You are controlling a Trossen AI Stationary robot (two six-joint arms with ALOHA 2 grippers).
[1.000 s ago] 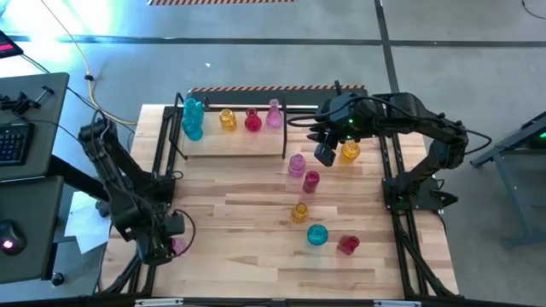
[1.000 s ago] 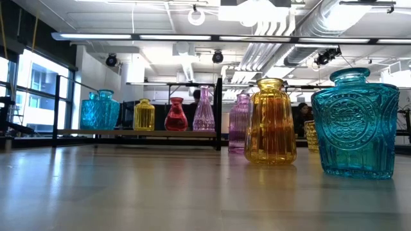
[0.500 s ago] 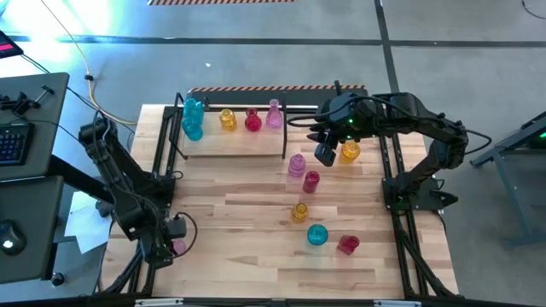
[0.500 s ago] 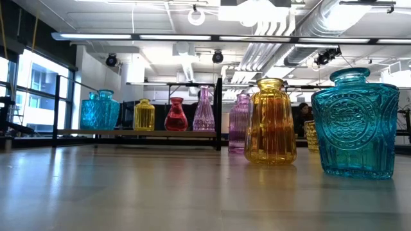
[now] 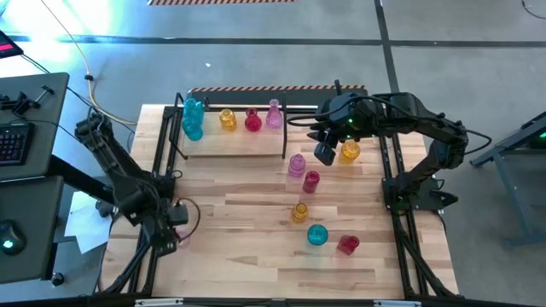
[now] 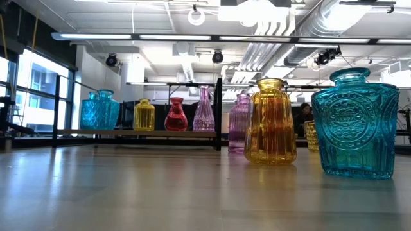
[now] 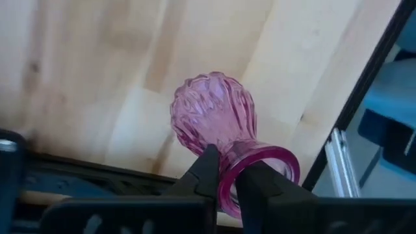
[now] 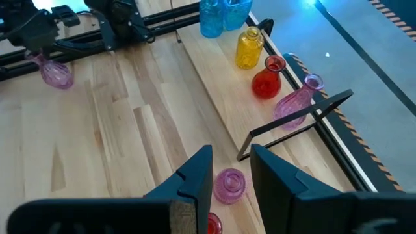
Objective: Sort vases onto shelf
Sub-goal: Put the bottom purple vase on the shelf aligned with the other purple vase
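Here the left gripper is seen at the near left edge of the bench, and its fingers are closed on the rim of a pink bulbous vase. In the right wrist view this vase hangs tilted from the gripper.

The right gripper is held above the far part of the bench, just beside the right end of the shelf. Its fingers stand partly apart and nothing is held between them; a pink vase is seen below them on the bench.

On the shelf two cyan vases, a yellow vase, a red vase and a tall pink vase are placed in one row. More vases are left on the right half of the bench: an amber one, a dark red one, a small amber one, a cyan one and a red one.
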